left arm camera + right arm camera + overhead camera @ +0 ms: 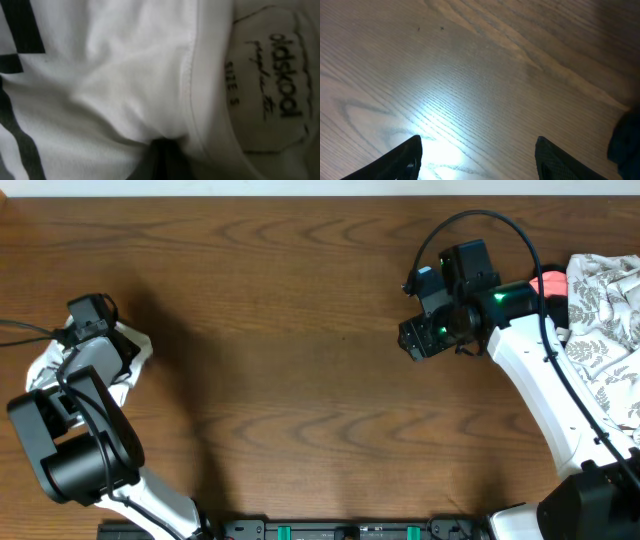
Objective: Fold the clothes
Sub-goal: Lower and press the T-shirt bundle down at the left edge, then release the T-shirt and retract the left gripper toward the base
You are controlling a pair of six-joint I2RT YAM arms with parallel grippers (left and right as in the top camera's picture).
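The clothes are a white T-shirt (137, 346) bunched at the table's far left, mostly hidden under my left arm. My left gripper (98, 348) is pressed down into it. In the left wrist view white fabric (125, 85) fills the frame, with a neck label (272, 75) at the right and dark print bars (22, 30) at the left. The left gripper (167, 159) is shut on a pinched fold of this fabric. My right gripper (415, 340) hovers over bare wood right of centre. Its jaws (480, 152) stand open and hold nothing.
A heap of leaf-patterned cloth (610, 310) lies at the right edge, with a red-pink item (550, 283) beside it behind the right arm. Wooden tabletop (300, 360) stretches between the arms. A black rail (330, 530) runs along the front edge.
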